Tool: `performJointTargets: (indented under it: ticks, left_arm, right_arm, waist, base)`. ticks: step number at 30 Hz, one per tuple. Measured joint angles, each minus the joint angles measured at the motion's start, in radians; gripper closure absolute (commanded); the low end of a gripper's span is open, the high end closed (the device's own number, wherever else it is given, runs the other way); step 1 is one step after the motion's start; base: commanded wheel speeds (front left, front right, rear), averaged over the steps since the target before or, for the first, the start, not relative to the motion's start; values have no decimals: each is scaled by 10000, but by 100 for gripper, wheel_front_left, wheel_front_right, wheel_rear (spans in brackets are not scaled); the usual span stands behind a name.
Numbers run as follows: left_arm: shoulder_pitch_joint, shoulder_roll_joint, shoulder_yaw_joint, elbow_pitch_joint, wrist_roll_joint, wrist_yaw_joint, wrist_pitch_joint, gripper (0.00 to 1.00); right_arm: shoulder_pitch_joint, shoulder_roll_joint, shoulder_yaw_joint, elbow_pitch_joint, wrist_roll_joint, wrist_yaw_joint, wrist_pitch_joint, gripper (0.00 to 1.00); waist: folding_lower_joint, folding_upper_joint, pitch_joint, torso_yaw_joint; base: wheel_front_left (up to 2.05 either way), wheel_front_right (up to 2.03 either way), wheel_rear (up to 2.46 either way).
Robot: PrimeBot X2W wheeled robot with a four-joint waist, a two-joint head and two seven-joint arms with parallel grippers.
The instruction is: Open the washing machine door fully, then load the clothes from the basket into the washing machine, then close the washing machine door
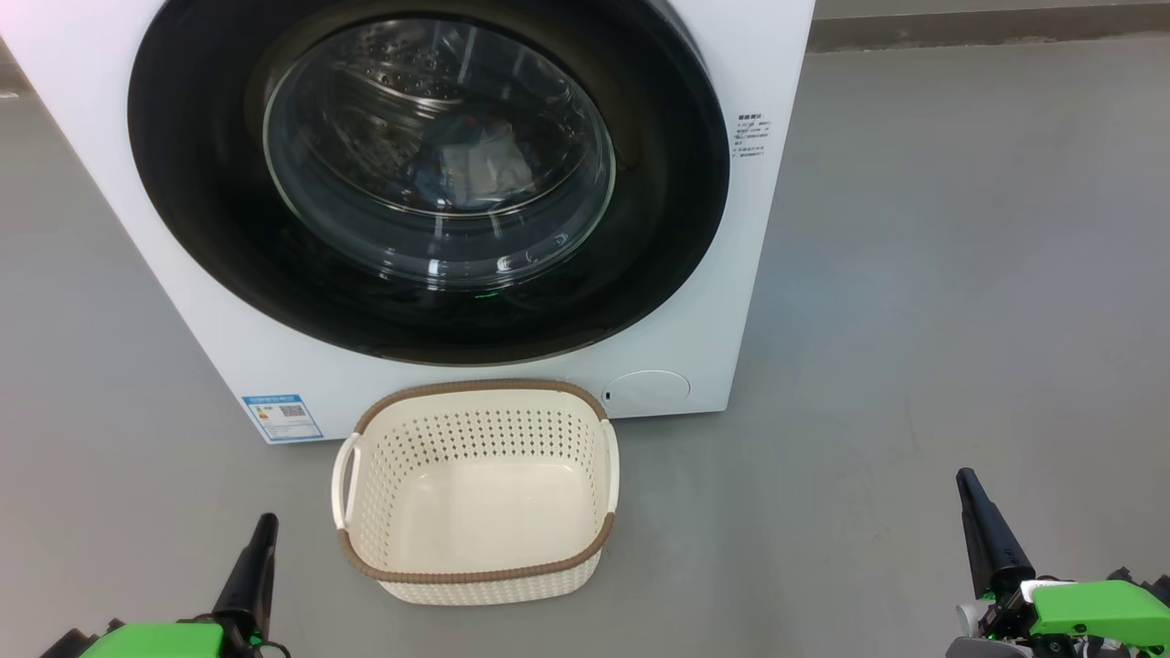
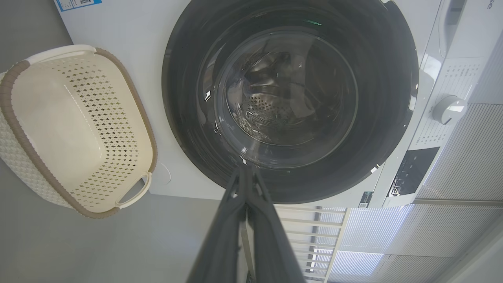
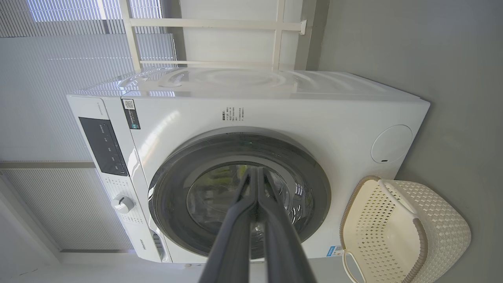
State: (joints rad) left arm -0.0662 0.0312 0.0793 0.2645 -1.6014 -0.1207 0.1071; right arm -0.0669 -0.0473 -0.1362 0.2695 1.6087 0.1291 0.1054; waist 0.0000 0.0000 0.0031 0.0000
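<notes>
Grey floor [image 1: 923, 274]: empty basket [image 1: 484, 578] before washing machine [image 1: 772, 238], door [image 1: 196, 183] shut, clothes [image 1: 480, 169] behind its glass, left gripper [image 1: 264, 528] and right gripper [image 1: 968, 482] clenched, holding nothing.

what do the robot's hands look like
Each hand has two long, slim fingers, black to dark grey, tapering to narrow tips. The left hand and the right hand each sit on a bright green housing; the right one also shows a pale grey piece at its base. Up close the fingers look matte and flat-sided.
</notes>
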Motion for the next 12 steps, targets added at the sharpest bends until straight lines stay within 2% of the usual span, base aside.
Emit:
performJointTargets:
  ticks: [12]
  left_arm:
    - [0, 0, 0, 0, 0, 0, 0, 100]
  right_arm:
    - [0, 0, 0, 0, 0, 0, 0, 100]
  waist:
    - [0, 0, 0, 0]
  base:
    - [0, 0, 0]
